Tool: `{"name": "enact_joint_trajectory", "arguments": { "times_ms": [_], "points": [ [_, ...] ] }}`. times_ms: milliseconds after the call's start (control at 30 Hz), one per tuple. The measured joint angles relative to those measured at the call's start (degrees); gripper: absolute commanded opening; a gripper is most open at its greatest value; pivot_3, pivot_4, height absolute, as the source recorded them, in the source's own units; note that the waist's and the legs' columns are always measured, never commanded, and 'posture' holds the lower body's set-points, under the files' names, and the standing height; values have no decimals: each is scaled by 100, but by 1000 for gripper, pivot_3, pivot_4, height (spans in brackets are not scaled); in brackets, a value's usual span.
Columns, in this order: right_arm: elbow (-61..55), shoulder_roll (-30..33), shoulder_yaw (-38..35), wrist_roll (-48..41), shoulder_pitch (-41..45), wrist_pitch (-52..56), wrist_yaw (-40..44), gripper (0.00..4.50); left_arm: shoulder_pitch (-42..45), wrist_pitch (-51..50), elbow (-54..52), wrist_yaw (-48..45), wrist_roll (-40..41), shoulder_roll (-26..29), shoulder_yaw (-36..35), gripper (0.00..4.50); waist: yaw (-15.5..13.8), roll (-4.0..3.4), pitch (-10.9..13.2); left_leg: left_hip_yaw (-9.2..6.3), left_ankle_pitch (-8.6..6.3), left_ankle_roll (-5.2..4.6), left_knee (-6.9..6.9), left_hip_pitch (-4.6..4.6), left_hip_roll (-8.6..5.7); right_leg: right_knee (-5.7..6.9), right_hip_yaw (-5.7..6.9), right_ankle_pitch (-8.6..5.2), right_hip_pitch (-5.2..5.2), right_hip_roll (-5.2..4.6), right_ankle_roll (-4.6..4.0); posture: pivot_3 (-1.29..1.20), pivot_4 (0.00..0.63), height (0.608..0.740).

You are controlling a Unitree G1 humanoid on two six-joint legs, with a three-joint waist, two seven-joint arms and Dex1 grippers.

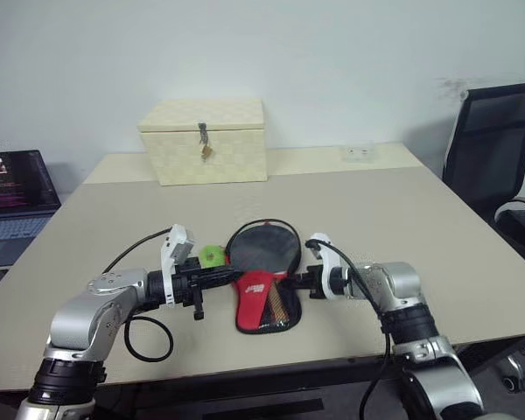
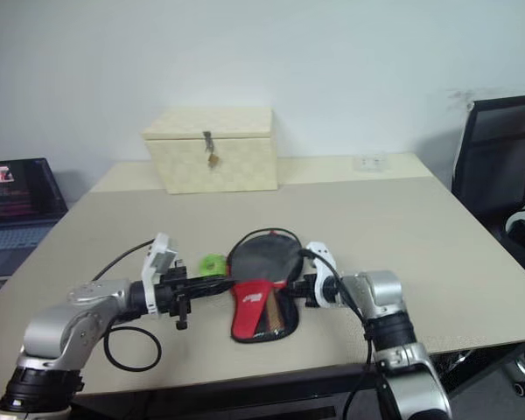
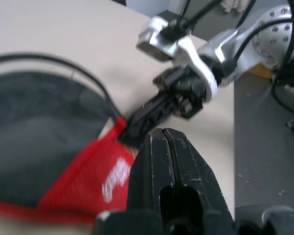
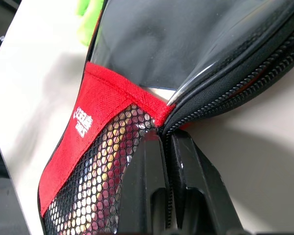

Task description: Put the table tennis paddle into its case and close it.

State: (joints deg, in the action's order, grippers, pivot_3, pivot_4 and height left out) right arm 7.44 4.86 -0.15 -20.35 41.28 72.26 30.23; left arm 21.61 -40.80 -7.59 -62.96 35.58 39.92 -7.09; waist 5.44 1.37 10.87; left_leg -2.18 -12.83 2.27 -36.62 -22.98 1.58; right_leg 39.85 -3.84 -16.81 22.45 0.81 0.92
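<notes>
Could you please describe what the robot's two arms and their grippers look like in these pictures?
Both arms have rounded silver-grey metal shells with black joint bands. Each wrist carries a white bracket with a small camera, and a looping black cable runs along each arm. The left gripper and right gripper each have two matte black fingers, scuffed.
</notes>
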Motion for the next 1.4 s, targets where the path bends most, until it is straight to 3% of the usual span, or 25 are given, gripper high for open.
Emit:
{"name": "enact_joint_trajectory", "arguments": {
  "times_ms": [400,1133,1167,1400],
  "points": [
    [-1681,-464,-593,-372,-893,1192,-896,22,-45,-10,-30,-7,47,58,3,0,-62,0,0,7,0,1,24,-2,-1,-19,-3,-16,8,2,20,0,150,740],
    [-2087,-444,-725,-678,-1140,1459,-1162,22,-35,6,-27,-13,46,94,12,0,-67,0,0,6,-2,3,64,-29,-2,-79,6,-2,22,1,-3,0,150,740],
    [-2091,-433,-722,-682,-1139,1459,-1163,542,-36,11,-27,-11,45,94,12,0,-67,0,0,6,-2,3,64,-29,-2,-79,6,-2,22,1,-3,0,150,740],
    [-2834,538,-202,-828,-1172,1444,-929,2699,-125,104,-28,64,37,106,3,0,-68,0,0,3,-2,3,61,-37,0,-79,7,-2,28,1,-1,0,150,740]
  ]
}}
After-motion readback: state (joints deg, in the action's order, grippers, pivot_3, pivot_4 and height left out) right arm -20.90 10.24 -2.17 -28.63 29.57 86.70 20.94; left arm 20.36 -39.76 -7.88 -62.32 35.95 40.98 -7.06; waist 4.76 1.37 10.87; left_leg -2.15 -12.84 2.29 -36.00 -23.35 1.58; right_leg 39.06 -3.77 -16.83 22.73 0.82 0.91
